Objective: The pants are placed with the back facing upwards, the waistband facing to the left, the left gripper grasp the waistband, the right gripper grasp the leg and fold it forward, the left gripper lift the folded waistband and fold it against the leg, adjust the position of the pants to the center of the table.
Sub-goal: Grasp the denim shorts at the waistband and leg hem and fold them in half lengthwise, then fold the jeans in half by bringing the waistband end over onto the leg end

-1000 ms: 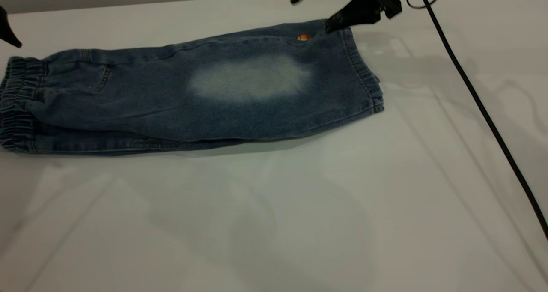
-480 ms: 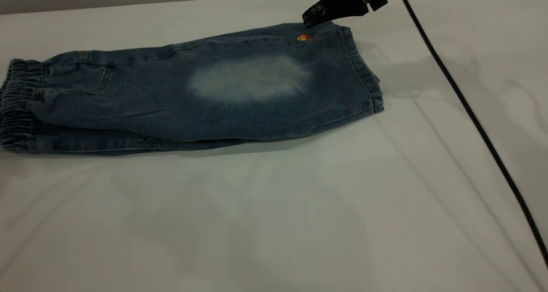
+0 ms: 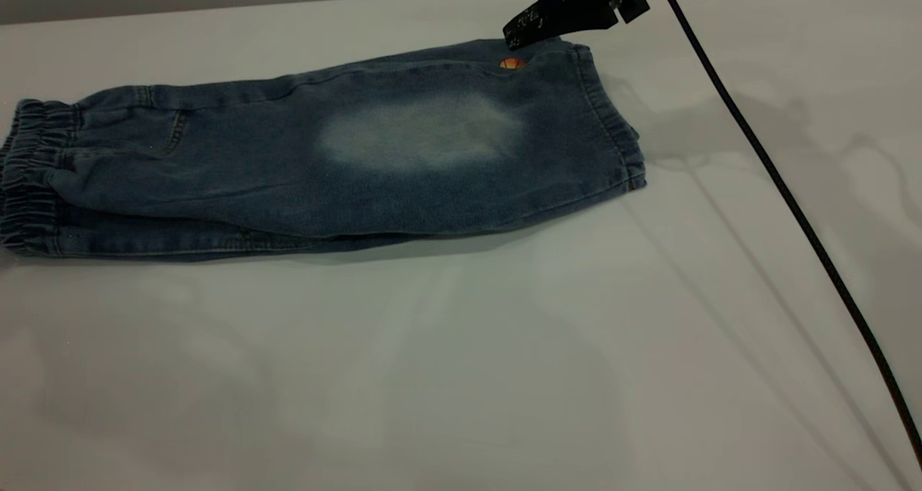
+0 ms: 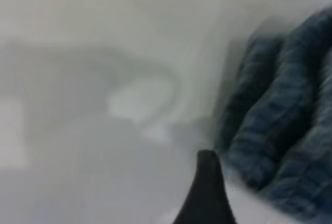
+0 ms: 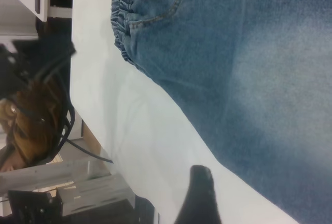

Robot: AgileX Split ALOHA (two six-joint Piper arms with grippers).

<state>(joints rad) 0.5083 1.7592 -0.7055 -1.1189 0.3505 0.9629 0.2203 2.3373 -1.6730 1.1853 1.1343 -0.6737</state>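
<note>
The pants (image 3: 360,160) lie folded lengthwise on the table (image 3: 504,347), with the gathered waistband (image 3: 32,174) at the left. The leg (image 3: 421,131) with the pale oval patch lies on top, its cuff (image 3: 612,127) at the right. A sliver of the orange ball print (image 3: 512,63) peeks out at the far edge. My right gripper (image 3: 487,10) hovers open above that far edge near the ball, holding nothing. The left gripper is out of the exterior view. In the left wrist view, one fingertip (image 4: 207,182) sits just beside the waistband (image 4: 280,120), apart from it.
A black cable (image 3: 792,188) runs diagonally across the table's right side. In the right wrist view, the table edge (image 5: 83,79) has racks and tangled cables (image 5: 46,125) beyond it. Bare tabletop stretches in front of the pants.
The right gripper slid left along the pants' far edge, from the cuff corner to above the orange ball. The left gripper's tip left the exterior view. The pants stayed put.
</note>
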